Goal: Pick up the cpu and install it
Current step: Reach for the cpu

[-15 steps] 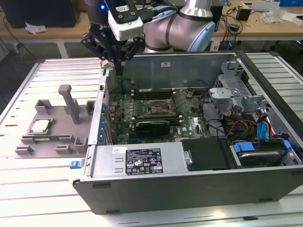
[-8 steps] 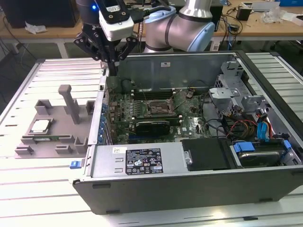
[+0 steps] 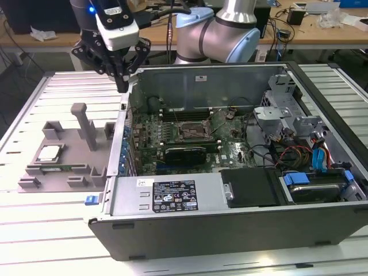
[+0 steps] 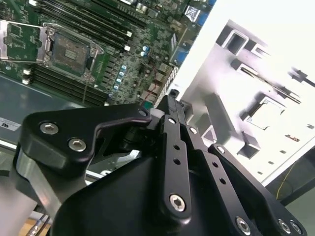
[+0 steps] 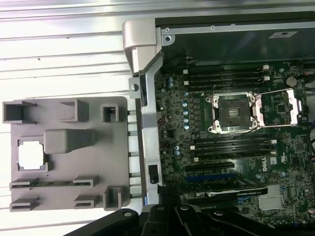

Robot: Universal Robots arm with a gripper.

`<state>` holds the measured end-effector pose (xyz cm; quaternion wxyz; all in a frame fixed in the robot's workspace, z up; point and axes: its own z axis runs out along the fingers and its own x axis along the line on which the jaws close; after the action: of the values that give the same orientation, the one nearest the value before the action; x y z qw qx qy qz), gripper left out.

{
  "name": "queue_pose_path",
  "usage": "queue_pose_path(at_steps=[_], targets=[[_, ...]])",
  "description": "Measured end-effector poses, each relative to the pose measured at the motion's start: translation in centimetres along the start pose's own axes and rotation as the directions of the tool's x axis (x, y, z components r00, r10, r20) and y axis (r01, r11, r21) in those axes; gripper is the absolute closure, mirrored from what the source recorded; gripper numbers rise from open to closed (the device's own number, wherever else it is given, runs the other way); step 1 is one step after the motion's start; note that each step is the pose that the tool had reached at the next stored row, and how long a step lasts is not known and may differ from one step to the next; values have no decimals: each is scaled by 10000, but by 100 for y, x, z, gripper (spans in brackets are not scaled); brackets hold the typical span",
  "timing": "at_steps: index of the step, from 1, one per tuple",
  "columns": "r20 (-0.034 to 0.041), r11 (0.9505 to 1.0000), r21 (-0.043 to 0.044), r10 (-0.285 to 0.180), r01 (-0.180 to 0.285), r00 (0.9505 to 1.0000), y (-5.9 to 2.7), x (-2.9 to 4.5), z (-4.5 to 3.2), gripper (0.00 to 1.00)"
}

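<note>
Gripper clenched on nothing, upper left of exterior view, above computer case corner. Cpu lies in grey tray, left. Judgement: a clean pick wants jaws squared to chip edges.

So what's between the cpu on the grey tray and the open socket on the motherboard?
In the first wrist view, between the cpu and socket: the tray's raised block, then the case's metal side wall, then a strip of motherboard.
</note>
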<state>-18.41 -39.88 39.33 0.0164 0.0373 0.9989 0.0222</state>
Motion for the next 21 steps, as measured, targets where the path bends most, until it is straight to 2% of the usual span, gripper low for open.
queue_pose_path(at_steps=[7,8,15,17,19,21], targets=[[27,10000,-2,-1,1,10000,-12,159,-6,89],[33,10000,-3,-1,1,10000,-15,205,-7,89],[59,10000,-4,-4,4,10000,-29,374,11,89],[76,10000,-5,-2,2,10000,-39,497,39,89],[83,10000,-6,-3,3,10000,-45,563,53,89],[99,10000,-7,-3,3,10000,-58,722,85,89]])
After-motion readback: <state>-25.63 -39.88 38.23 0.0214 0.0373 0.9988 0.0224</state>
